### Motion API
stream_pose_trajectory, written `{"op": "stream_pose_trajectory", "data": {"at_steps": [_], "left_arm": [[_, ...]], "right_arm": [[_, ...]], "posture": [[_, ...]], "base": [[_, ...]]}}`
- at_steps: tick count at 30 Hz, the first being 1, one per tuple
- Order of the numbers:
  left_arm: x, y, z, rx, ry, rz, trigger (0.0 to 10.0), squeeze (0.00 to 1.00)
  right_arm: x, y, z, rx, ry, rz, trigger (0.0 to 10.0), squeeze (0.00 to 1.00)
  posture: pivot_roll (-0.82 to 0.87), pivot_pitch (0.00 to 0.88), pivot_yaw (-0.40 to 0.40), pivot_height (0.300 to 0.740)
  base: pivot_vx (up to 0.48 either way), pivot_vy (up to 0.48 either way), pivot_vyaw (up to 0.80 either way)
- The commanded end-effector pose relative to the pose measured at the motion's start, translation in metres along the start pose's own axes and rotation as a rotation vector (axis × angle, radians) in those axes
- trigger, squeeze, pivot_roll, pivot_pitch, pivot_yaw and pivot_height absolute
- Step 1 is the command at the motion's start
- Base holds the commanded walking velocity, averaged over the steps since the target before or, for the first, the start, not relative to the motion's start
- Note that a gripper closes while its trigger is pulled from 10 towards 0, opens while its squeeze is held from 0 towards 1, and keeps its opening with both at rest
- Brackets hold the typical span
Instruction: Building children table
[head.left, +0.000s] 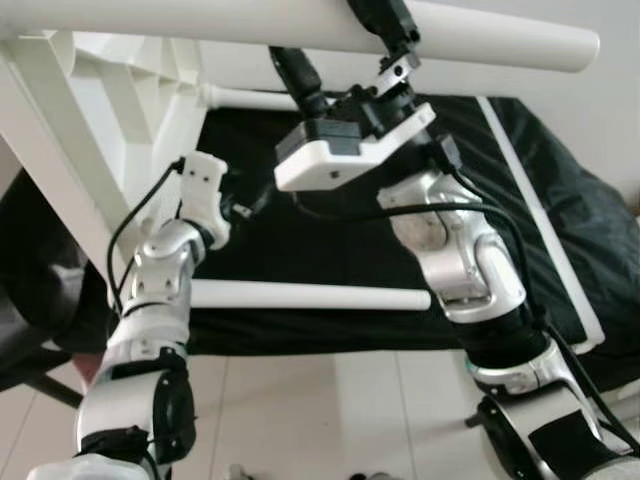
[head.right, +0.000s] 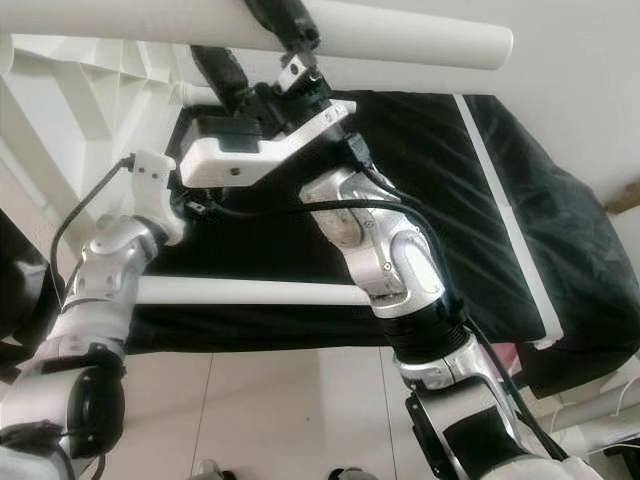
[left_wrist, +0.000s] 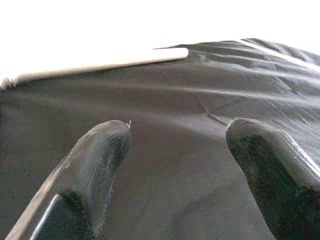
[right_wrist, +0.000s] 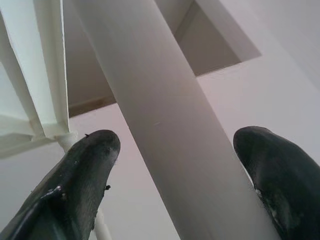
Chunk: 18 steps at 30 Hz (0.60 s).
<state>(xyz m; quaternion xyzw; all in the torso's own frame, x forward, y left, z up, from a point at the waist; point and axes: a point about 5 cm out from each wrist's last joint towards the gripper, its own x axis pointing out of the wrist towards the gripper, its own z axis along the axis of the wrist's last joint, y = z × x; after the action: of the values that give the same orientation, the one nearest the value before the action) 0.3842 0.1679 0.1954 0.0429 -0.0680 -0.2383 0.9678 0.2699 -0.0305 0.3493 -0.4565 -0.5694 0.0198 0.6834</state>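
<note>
looks like a room at home: pale tiled floor (head.left: 300, 400), black sheet (head.left: 300, 260), white table parts (head.left: 110, 100) lying around.

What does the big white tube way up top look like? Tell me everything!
The big white tube is a thick, smooth, round table leg, plain white like painted wood or plastic. It lies nearly level across the top, joined at one end to the white ribbed table frame, its other end blunt and free. The right gripper reaches up with its open black fingers either side of it.
</note>
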Motion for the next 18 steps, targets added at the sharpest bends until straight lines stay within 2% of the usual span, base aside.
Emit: {"op": "stream_pose_trajectory", "data": {"at_steps": [1,2,3,7,11,12,15,16,17,18], "left_arm": [[-0.001,0.007,-0.019,-0.121,0.043,0.384,10.0,0.00],[-0.001,0.007,-0.019,-0.121,0.043,0.384,10.0,0.00],[0.000,0.002,-0.026,-0.166,0.059,0.400,10.0,0.00],[0.003,-0.014,-0.045,-0.251,0.124,0.436,10.0,0.00],[0.005,-0.024,-0.052,-0.273,0.153,0.448,10.0,0.00],[0.005,-0.033,-0.063,-0.286,0.208,0.501,10.0,0.00],[0.003,-0.035,-0.067,-0.283,0.233,0.529,10.0,0.00],[0.001,-0.034,-0.070,-0.269,0.253,0.577,10.0,0.00],[0.001,-0.034,-0.070,-0.269,0.253,0.577,10.0,0.00],[-0.002,-0.032,-0.073,-0.296,0.267,0.631,10.0,0.00]], "right_arm": [[0.001,0.005,-0.004,0.023,0.062,0.043,3.2,0.00],[0.001,0.005,-0.004,0.023,0.062,0.043,3.2,0.00],[0.001,0.004,-0.006,0.041,0.087,0.044,0.0,0.00],[-0.002,-0.001,-0.013,0.078,0.154,0.039,0.0,0.00],[-0.005,-0.003,-0.017,0.092,0.194,0.037,0.0,0.00],[-0.010,-0.007,-0.024,0.116,0.256,0.032,0.0,0.00],[-0.012,-0.009,-0.027,0.123,0.278,0.028,0.0,0.00],[-0.013,-0.011,-0.029,0.127,0.298,0.025,0.0,0.00],[-0.013,-0.011,-0.029,0.127,0.298,0.025,0.0,0.00],[-0.013,-0.013,-0.030,0.132,0.318,0.022,0.0,0.00]], "posture": [[-0.01,0.110,-0.021,0.740],[-0.01,0.110,-0.021,0.740],[-0.01,0.110,-0.021,0.740],[-0.03,0.116,-0.011,0.740],[-0.04,0.118,-0.006,0.740],[-0.04,0.119,-0.003,0.740],[-0.05,0.120,0.002,0.740],[-0.05,0.120,0.004,0.740],[-0.05,0.120,0.004,0.740],[-0.06,0.122,0.009,0.740]], "base": [[0.000,0.000,0.00],[0.000,0.000,0.00],[0.000,0.000,0.00],[0.000,0.000,0.00],[0.000,0.000,0.00],[0.000,0.000,0.00],[0.000,0.000,0.00],[0.000,0.000,0.00],[0.000,0.000,0.00],[0.000,0.000,0.00]]}}
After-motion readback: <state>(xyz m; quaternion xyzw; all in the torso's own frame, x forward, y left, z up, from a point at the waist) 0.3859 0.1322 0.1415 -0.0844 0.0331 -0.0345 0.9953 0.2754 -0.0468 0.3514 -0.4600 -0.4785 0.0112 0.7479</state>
